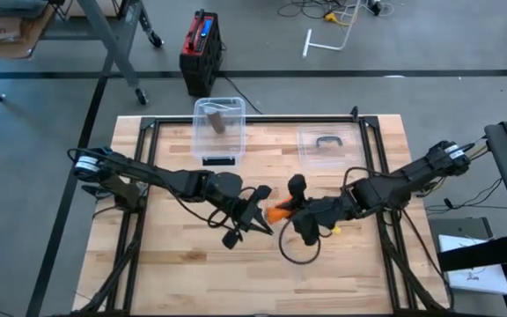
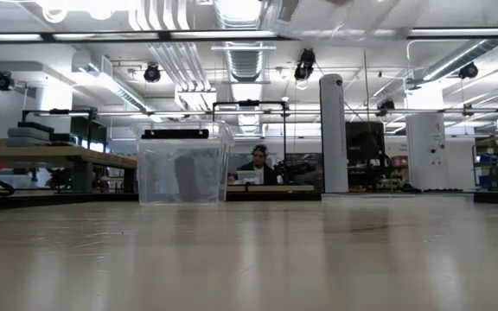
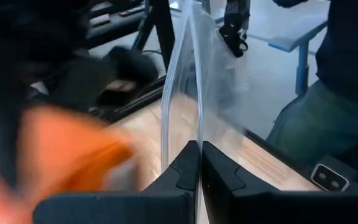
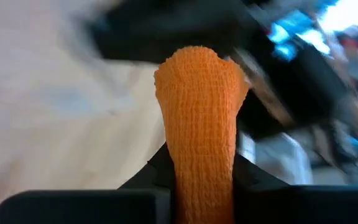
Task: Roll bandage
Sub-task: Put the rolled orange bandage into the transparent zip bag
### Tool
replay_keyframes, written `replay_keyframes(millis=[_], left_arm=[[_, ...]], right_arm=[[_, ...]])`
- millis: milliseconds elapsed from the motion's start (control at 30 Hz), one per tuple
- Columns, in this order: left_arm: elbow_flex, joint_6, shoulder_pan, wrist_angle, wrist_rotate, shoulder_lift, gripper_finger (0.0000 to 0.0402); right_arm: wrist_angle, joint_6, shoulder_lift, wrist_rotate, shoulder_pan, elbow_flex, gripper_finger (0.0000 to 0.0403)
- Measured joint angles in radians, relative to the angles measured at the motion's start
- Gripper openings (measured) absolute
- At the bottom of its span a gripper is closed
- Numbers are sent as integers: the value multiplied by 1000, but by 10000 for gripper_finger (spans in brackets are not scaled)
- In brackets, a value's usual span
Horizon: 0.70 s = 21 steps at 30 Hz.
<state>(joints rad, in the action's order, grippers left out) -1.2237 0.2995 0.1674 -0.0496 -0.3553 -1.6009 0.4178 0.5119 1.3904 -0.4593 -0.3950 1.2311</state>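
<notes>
Right gripper (image 4: 197, 180) clamped on orange bandage (image 4: 201, 112), mid-table; left gripper (image 3: 201, 163) fingers pressed together, close beside it. Best to keep the strip taut; wind evenly, I judge.

table (image 1: 174, 255): wood | on it: clear bin (image 1: 219, 130); clear lid (image 1: 326, 145)

Orange bandage (image 4: 199, 118) held mid-table, btwn jaws.
</notes>
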Motion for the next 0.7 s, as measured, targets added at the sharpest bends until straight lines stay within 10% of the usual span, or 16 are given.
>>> replay_keyframes(millis=[700], left_arm=[[-1,-21,-78,32,-114,-15,0]], right_arm=[[27,8,23,228,-97,-1,54]])
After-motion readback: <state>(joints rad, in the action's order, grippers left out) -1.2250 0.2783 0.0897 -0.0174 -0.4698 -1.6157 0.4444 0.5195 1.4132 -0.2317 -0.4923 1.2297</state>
